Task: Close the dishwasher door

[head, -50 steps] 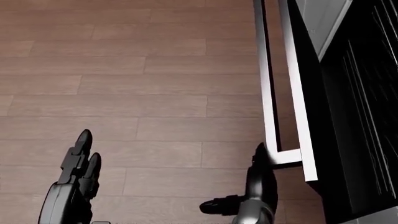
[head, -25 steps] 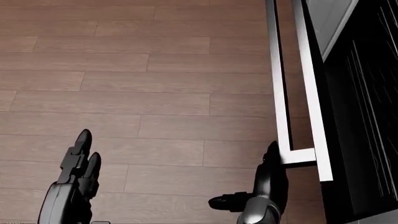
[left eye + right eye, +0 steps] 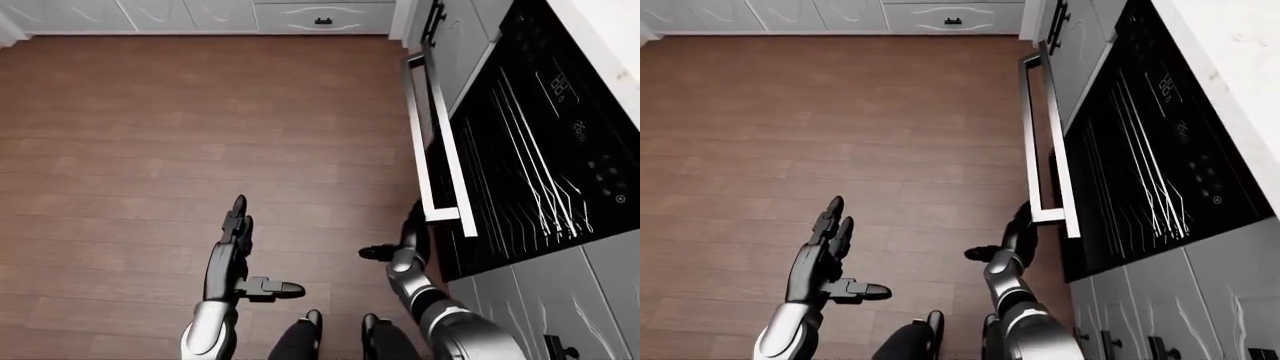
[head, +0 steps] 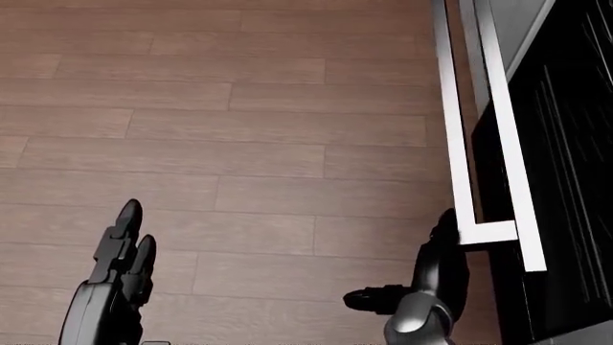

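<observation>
**Right hand at the handle's near end, door partly raised**

Your right hand (image 4: 428,284) is released: fingers stretched flat and pointing up the head view, thumb stuck out to the left, nothing grasped. Its fingertips (image 4: 445,219) sit at the near end of the silver handle (image 4: 463,172), by the short bracket that ties the bar to the door. It looks like contact, but whether the fingers press the bar or only overlap it from this angle, I cannot tell. Your left hand (image 3: 232,251) is also released and holds nothing, hovering over the wood floor (image 3: 150,135), well apart from the appliance.

The dishwasher door (image 3: 1052,139) stands part-way up along the right side of the eye views, with the dark racked interior (image 3: 1145,176) visible to its right, so closing is not finished.

The main risk, as I judge it: you are pushing with flat fingers at the very end of the bar. If they ride off the bracket corner, the hand slips past the edge and the door may drop open again. A push at one end may also let the hand skid along the bar. Keep the palm square behind the handle.
</observation>
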Robot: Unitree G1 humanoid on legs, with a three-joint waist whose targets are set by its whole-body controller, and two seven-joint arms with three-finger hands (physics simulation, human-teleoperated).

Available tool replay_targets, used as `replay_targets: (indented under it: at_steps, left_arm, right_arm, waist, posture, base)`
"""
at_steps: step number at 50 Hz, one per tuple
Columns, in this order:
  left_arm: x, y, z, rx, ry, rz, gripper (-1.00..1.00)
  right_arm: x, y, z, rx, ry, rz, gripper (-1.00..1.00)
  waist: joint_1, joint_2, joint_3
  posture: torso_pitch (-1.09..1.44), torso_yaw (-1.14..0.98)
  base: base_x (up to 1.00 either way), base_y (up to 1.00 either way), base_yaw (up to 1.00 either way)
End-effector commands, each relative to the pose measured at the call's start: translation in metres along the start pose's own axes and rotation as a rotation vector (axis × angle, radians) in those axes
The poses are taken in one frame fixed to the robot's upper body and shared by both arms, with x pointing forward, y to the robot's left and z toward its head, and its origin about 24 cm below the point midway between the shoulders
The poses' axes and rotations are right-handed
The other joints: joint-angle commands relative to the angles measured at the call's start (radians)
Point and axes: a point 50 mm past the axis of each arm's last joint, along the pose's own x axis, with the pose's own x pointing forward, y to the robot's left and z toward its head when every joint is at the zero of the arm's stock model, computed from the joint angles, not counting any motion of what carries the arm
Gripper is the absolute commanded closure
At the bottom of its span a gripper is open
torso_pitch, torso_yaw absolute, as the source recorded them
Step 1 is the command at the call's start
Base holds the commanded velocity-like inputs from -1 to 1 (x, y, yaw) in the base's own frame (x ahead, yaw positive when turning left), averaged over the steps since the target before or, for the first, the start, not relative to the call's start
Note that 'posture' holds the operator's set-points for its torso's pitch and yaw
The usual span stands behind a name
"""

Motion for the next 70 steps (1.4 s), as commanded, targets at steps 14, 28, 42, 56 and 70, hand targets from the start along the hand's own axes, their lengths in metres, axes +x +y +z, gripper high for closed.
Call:
replay_targets:
  at_steps: [14,28,42,56,70]
  left_arm:
    - [0.0,0.0,0.013,0.011,-0.073,-0.002,-1.0]
    - [0.0,0.0,0.013,0.012,-0.073,-0.001,-1.0]
    - [-0.001,-0.001,0.014,0.012,-0.074,-0.003,-1.0]
    - [-0.001,-0.002,0.015,0.011,-0.075,-0.006,-1.0]
    - [-0.001,-0.003,0.014,0.011,-0.072,-0.007,-1.0]
  right_arm:
    - [0.02,-0.034,0.006,0.034,-0.001,-0.147,-1.0]
    - [0.028,-0.048,0.011,0.026,-0.011,-0.166,-1.0]
    - [0.036,-0.061,0.012,0.029,0.0,-0.194,-1.0]
    - [0.04,-0.07,0.011,0.025,0.009,-0.201,-1.0]
    - [0.045,-0.082,0.007,0.02,0.025,-0.212,-1.0]
  waist:
    - [-0.019,-0.022,-0.029]
    - [-0.026,-0.027,-0.031]
    - [-0.029,-0.033,-0.027]
    - [-0.032,-0.038,-0.025]
    - [-0.032,-0.041,-0.027]
  posture:
    - [0.43,0.0]
    - [0.43,0.0]
    - [0.43,0.0]
    - [0.43,0.0]
    - [0.43,0.0]
  base:
    - [0.0,0.0,0.0]
    - [0.0,0.0,0.0]
    - [0.0,0.0,0.0]
    - [0.0,0.0,0.0]
    - [0.0,0.0,0.0]
